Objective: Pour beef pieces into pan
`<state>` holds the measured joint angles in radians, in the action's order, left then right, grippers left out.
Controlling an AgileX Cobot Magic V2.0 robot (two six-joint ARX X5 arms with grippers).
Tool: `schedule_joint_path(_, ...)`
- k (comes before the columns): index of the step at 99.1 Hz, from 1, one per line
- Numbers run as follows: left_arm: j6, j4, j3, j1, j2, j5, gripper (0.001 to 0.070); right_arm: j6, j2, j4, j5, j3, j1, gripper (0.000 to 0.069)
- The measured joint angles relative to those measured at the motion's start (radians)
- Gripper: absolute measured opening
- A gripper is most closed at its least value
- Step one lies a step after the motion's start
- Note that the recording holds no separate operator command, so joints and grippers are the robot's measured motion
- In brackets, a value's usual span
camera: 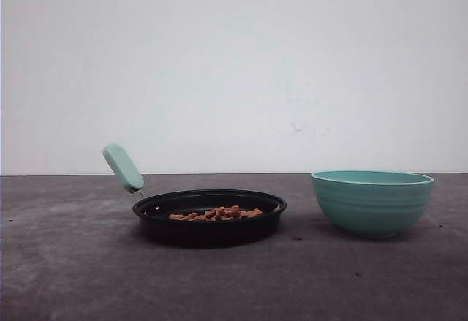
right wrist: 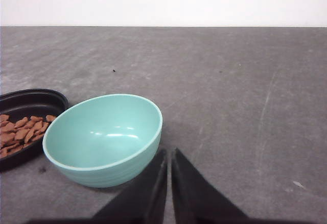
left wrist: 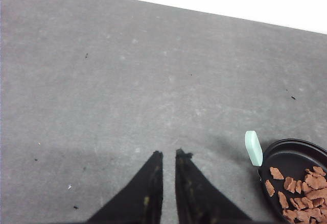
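Left hand [left wrist: 168, 156] above bare grey bench [left wrist: 127, 81], fingers drawn nearly together with a thin slit between, gripping nothing. Near it on the bench, black pan [left wrist: 286, 155] with mint-green handle [left wrist: 253, 148] angled upward. Inside the pan, beef pieces [left wrist: 301, 183] spread over the bottom.

Right hand [right wrist: 169, 155] likewise closed to a narrow gap, empty, just beside the teal ribbed bowl [right wrist: 104, 137]. Bowl upright and hollow inside, next to the pan [right wrist: 30, 101] without touching. From the front, pan [camera: 209, 222] at centre holding beef pieces [camera: 217, 213], handle [camera: 123, 167] pointing up-left, bowl [camera: 372, 201] to the right.
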<state>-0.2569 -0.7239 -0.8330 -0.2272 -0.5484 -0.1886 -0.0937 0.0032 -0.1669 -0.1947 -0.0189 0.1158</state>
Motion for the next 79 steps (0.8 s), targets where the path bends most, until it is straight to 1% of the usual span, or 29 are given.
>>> schedule_joint_path(23, 0.000, -0.005, 0.000, 0.000, 0.024, 0.000, 0.0019, 0.000, 0.000, 0.000, 0.000, 0.000, 0.000, 0.0012)
schedule_joint_path(39, 0.024, 0.005, 0.000, 0.006, 0.127, -0.011, 0.0019, 0.000, 0.000, 0.000, 0.000, 0.000, 0.000, 0.0012)
schedule_joint_path(45, 0.045, 0.057, 0.020, 0.025, 0.180, -0.012, 0.0019, 0.000, 0.000, 0.000, 0.000, 0.000, 0.000, 0.0012)
schedule_joint_path(53, 0.085, 0.194, 0.124, 0.058, 0.258, -0.008, 0.0019, 0.000, 0.000, 0.000, 0.000, 0.000, 0.000, 0.0012)
schedule_joint_path(62, 0.112, 0.317, 0.293, 0.088, 0.331, 0.043, 0.0019, 0.000, 0.000, 0.000, 0.000, 0.000, 0.000, 0.0012)
schedule_joint_path(72, 0.110, 0.371, 0.469, 0.121, 0.418, 0.108, 0.0018, 0.000, 0.000, 0.000, 0.000, 0.000, 0.000, 0.0012)
schedule_joint_path(79, 0.086, 0.384, 0.565, 0.143, 0.475, 0.142, 0.0018, 0.000, 0.000, 0.000, 0.000, 0.000, 0.000, 0.0012)
